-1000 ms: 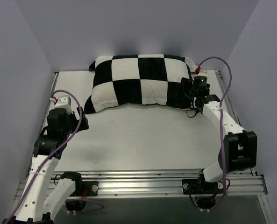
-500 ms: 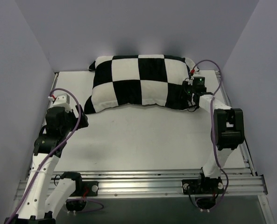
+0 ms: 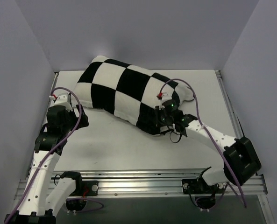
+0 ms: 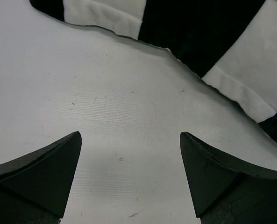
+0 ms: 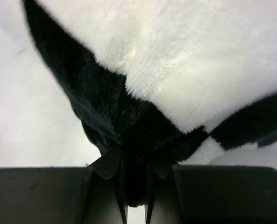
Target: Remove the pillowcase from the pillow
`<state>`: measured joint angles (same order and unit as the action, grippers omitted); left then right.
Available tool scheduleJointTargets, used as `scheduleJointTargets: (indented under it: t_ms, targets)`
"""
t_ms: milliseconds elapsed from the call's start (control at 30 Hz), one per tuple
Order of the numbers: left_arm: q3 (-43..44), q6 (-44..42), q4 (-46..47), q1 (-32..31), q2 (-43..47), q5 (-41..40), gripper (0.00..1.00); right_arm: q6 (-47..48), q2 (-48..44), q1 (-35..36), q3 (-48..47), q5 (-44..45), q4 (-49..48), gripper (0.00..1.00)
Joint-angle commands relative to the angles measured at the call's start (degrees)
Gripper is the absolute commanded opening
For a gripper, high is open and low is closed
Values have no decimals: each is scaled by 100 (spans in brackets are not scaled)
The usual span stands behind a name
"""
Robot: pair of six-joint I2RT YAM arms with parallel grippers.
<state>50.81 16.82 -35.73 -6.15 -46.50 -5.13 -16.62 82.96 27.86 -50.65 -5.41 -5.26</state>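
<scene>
Right pincer (image 5: 134, 186) clamped on the pillowcase (image 3: 124, 93) corner — left pincer (image 4: 130, 140) apart, over the table (image 3: 129, 144).

Top camera looking down from above near edge, taking in whole bench (image 3: 129, 144). Left wrist camera looking low across bench toward pillowcase (image 4: 208, 28) edge. Right wrist camera sitting tight against same pillowcase.

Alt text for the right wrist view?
Right gripper pinches a black corner of the checkered pillowcase, the fabric bunched between its fingers. Plush white and black squares fill the upper frame. White table shows at left.
</scene>
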Motion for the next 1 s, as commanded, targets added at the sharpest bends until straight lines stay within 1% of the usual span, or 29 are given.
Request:
scheduleJointTargets:
  t_ms: [0, 33, 67, 133, 167, 233, 267, 333, 367, 400, 467, 500, 567, 600, 667, 700, 733, 800, 833, 867, 933, 967]
  targets:
    - [8, 32, 277, 44, -61, 117, 95, -876, -780, 886, 397, 145, 332, 0]
    - [0, 41, 268, 44, -96, 134, 95, -1243, -1094, 1367, 633, 180, 332, 0]
    - [-1, 49, 250, 44, -157, 152, 95, -1421, -1245, 1624, 740, 215, 324, 0]
    - [8, 76, 233, 44, -228, 196, 95, -1703, -1561, 2151, 855, 443, 341, 3]
    - [26, 85, 207, 44, -306, 222, 95, -1878, -1624, 2624, 890, 505, 358, 9]
    - [43, 146, 189, 53, -395, 292, 95, -1959, -1678, 2996, 829, 523, 464, 19]
    - [61, 164, 154, 44, -473, 354, 95, -1898, -1660, 3241, 664, 523, 499, 33]
    - [96, 234, 110, 44, -561, 398, 95, -1766, -1590, 3375, 400, 689, 1007, 50]
    - [131, 312, 49, 44, -640, 442, 95, -1574, -1590, 3393, 103, 682, 1148, 69]
    - [166, 357, 5, 44, -684, 460, 95, -1450, -1590, 3384, -66, 682, 1428, 76]
    - [228, 489, -101, 44, -781, 512, 95, -1213, -1634, 3358, -417, 777, 1693, 89]
    - [271, 533, -110, 44, -799, 521, 95, -951, -1642, 3288, -854, 857, 2025, 91]
    - [316, 647, -84, 44, -904, 697, 95, -695, -1599, 3139, -1287, 1059, 2343, 97]
    - [385, 699, -66, 44, -948, 767, 95, -432, -1572, 3016, -1646, 1190, 2571, 98]
    - [509, 849, 30, 35, -1184, 898, 95, -185, -1432, 2359, -1921, 1165, 2705, 100]
    - [579, 902, 74, 35, -1290, 1099, 95, -62, -1275, 2078, -2018, 939, 2714, 100]
    - [745, 1015, 101, 26, -1413, 1188, 95, 201, -1186, 1527, -2184, 815, 2679, 100]
    - [904, 1147, 267, 0, -1809, 1303, 95, 361, -819, 961, -2326, 481, 2496, 99]
    - [1061, 1287, 407, -17, -1958, 1356, 95, 475, -677, 471, -2457, -77, 2399, 99]
    - [1141, 1376, 487, -26, -2255, 1374, 95, 493, -528, 292, -2510, -266, 2293, 98]
    - [1291, 1639, 828, -70, -2564, 1383, 95, 519, -36, 72, -2633, -504, 1994, 98]
    - [1448, 1719, 926, -88, -2896, 1365, 95, 589, 149, -25, -2756, -557, 1819, 97]
